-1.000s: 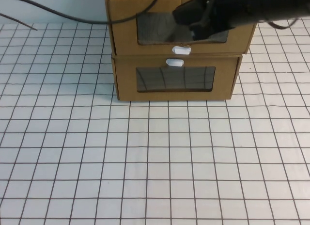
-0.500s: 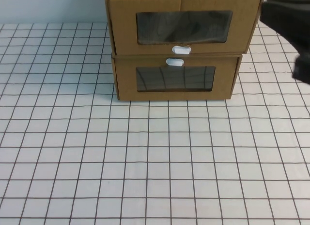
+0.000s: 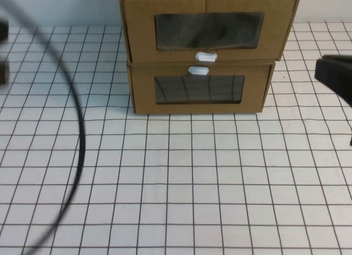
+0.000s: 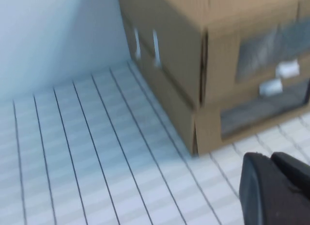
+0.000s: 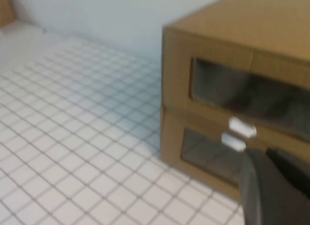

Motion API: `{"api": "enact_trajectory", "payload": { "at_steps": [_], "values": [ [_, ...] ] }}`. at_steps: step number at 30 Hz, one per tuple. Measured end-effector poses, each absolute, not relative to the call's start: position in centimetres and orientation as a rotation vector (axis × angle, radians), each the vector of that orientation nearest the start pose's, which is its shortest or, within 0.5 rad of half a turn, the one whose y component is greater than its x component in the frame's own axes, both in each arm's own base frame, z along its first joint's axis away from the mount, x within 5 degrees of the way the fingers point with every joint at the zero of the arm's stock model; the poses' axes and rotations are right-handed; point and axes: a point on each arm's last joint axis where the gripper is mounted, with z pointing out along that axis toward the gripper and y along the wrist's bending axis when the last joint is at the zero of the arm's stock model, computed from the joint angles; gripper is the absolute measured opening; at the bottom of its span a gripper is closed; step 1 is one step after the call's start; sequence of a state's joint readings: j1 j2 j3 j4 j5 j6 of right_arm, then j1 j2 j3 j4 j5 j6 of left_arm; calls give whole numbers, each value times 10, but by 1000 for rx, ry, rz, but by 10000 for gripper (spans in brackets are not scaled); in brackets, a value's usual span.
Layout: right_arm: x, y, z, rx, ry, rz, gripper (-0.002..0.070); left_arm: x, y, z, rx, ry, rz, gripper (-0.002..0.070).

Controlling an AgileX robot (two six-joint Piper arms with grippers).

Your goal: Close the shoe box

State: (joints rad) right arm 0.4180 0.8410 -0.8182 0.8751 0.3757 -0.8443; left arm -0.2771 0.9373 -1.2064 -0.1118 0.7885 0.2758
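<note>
The shoe box is the upper of two stacked brown cardboard boxes, with its white pull tab below its window. Its drawer front looks pushed in. It also shows in the left wrist view and the right wrist view. My right gripper is shut and empty, off to the right of the boxes; its dark body shows at the right edge of the high view. My left gripper is shut and empty, over the table left of the boxes.
The lower cardboard box has its white tab above its window. A black cable arcs over the left of the gridded white table. A pale wall stands behind the boxes.
My right arm was in front of the shoe box's window and has drawn back to the right edge. The black cable has swung in over the left side.
</note>
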Motion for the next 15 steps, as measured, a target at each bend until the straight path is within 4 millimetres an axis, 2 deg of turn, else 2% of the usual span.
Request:
{"api": "enact_trajectory", "payload": {
  "at_steps": [3,7,11,15],
  "values": [
    [149,92,373,-582,1773,529,-13,140,-47,393,486,1977,-145,-2],
    [143,89,364,-621,1894,519,-13,115,-39,339,429,2005,-172,-2],
    [125,84,367,-656,1906,528,-13,100,-34,314,386,1935,-182,-2],
    [106,77,374,-667,1859,532,-13,99,-33,299,372,1918,-183,-2]
  ]
}}
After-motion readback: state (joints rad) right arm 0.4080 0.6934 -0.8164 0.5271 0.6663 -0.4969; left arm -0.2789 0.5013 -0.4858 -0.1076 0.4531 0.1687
